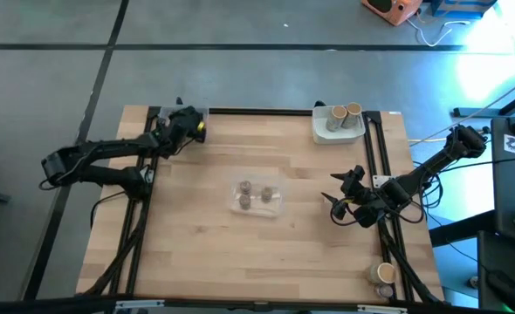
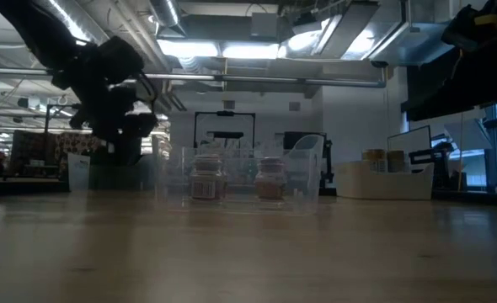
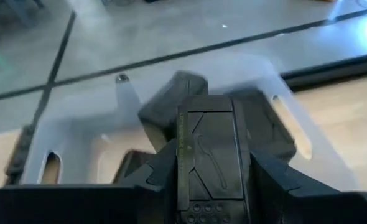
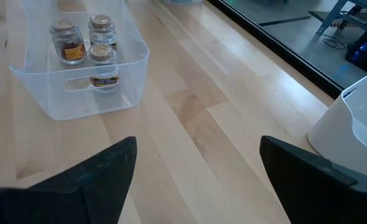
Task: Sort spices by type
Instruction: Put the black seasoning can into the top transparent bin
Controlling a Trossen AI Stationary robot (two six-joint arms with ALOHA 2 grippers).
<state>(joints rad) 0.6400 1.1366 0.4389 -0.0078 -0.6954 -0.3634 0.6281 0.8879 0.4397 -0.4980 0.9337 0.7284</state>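
Note:
My left gripper (image 1: 188,125) hangs over the table's far left corner, shut on a dark blocky spice container (image 3: 211,155). Below it stands a translucent white tray (image 3: 78,143) holding other dark blocky containers (image 3: 171,102). Mid-table, a clear tray (image 1: 257,199) holds three small brown jars (image 4: 84,43) standing upright. At the far right, a white tray (image 1: 338,125) holds tan cylinders (image 1: 345,112). One more tan cylinder (image 1: 385,275) stands near the near right corner. My right gripper (image 1: 345,205) waits open at the right side, nothing between its fingers. My left gripper pinches the dark blocky container by its two long sides (image 3: 182,163) between its two fingers (image 3: 155,177). The fingers slant downward toward the far left corner. The container is lifted clear, above the translucent tray and the blocks in it.
Black rails (image 1: 375,174) run along the table's left, far and right edges. Bare wood lies between the clear tray and both arms, and across the near half of the table.

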